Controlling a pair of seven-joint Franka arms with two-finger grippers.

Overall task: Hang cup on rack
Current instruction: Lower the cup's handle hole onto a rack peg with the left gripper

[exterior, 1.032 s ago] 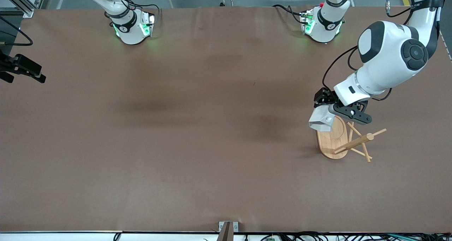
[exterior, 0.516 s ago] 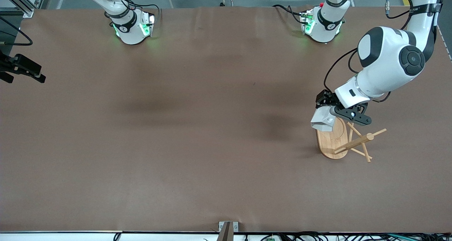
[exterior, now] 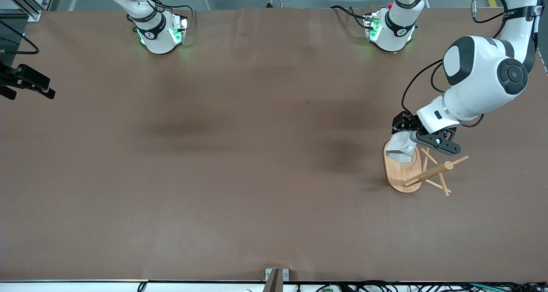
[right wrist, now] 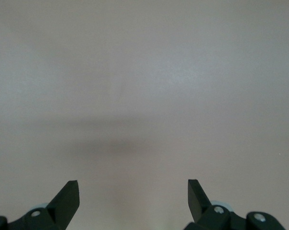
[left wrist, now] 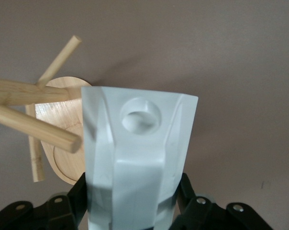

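Right arm: it waits at the 9 o'clock edge of the front view, over the table (exterior: 239,163).
Right gripper (right wrist: 133,191): its two black fingers are spread wide apart with nothing between them. Only bare brown table shows under it. In the front view it shows as a dark shape (exterior: 25,84) at the table's edge.
Cup (exterior: 401,151): white with flat sides. It is up in the air, over the end of the rack's base that is farther from the front camera. In the left wrist view the cup (left wrist: 137,158) fills the middle, and the round hole in its handle faces the camera.
Left gripper (exterior: 417,138): it comes down from the big white arm at 2 o'clock in the front view. It is closed on the cup, with one black finger on each side. It hangs over the rack.
Rack (exterior: 402,174): light wood. It stands on the table at about 4 o'clock in the front view, toward the left arm's end. It has an oval base, a post (exterior: 428,172) and thin pegs.
Pegs: in the left wrist view one peg tip (left wrist: 70,142) is just beside the cup's side. I cannot tell if they touch.
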